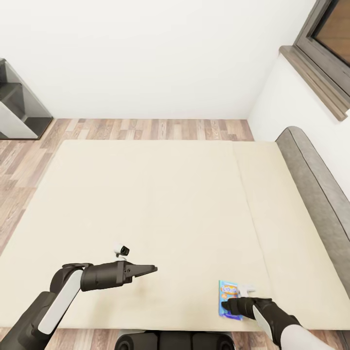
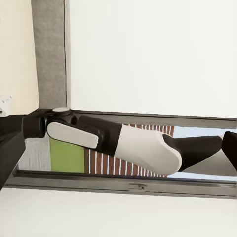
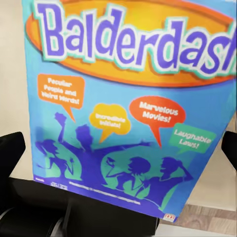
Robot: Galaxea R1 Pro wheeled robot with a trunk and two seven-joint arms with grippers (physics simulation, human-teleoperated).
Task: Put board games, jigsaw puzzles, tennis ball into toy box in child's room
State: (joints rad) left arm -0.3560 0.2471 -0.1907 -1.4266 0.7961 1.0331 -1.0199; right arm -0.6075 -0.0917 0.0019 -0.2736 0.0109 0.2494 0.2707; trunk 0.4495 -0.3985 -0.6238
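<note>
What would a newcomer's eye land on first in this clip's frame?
The bright blue Balderdash board game, lying at the near edge of the beige bed under the right hand, whose fingers straddle it. Next, the left hand hovering over bare mattress, and the grey headboard along the right.

Wood plank floor [image 1: 146,129]: strip well ahead of the left gripper [image 1: 150,268], running on down past its left side. White wall [image 1: 146,58] beyond that, far ahead of both grippers, bare. Dark grey open shelf unit [image 1: 19,107] with a pale slanted panel: far ahead and left of the left gripper, on the floor against the wall. Dark-framed window [image 1: 335,29] with a brown sill [image 1: 311,80]: far ahead and right of the right gripper [image 1: 226,306], high on the side wall. Left wrist view, past the gripper: window frame [image 2: 133,186], reddish-brown slats [image 2: 106,165] and a green patch [image 2: 66,155] outside
</note>
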